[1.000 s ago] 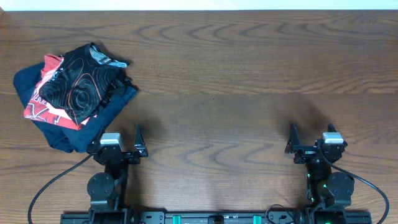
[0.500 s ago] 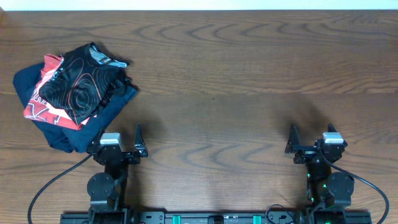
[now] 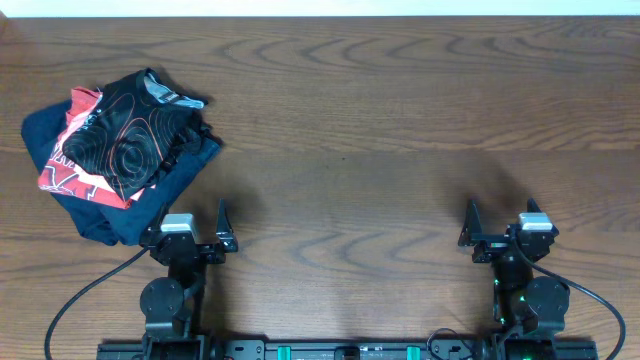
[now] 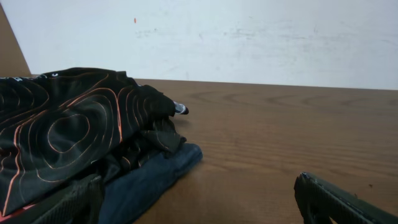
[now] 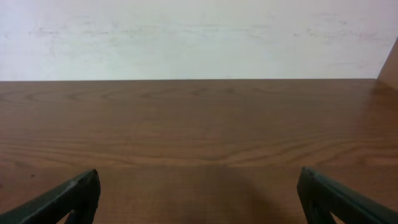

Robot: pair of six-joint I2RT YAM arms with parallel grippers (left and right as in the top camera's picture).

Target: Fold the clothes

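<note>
The black garment with red and white contour lines (image 3: 135,130) lies crumpled on top of a pile at the far left of the table. It also shows in the left wrist view (image 4: 62,134), ahead and to the left of my fingers. My left gripper (image 3: 190,222) is open and empty at the front edge, just below the pile; its fingers show in the left wrist view (image 4: 199,202). My right gripper (image 3: 500,222) is open and empty at the front right, over bare wood (image 5: 199,193).
Under the black garment lie a salmon-pink shirt with red print (image 3: 68,165) and a navy-blue garment (image 3: 105,215), whose edge reaches toward my left gripper (image 4: 152,177). A white wall (image 5: 199,37) stands behind the table's far edge.
</note>
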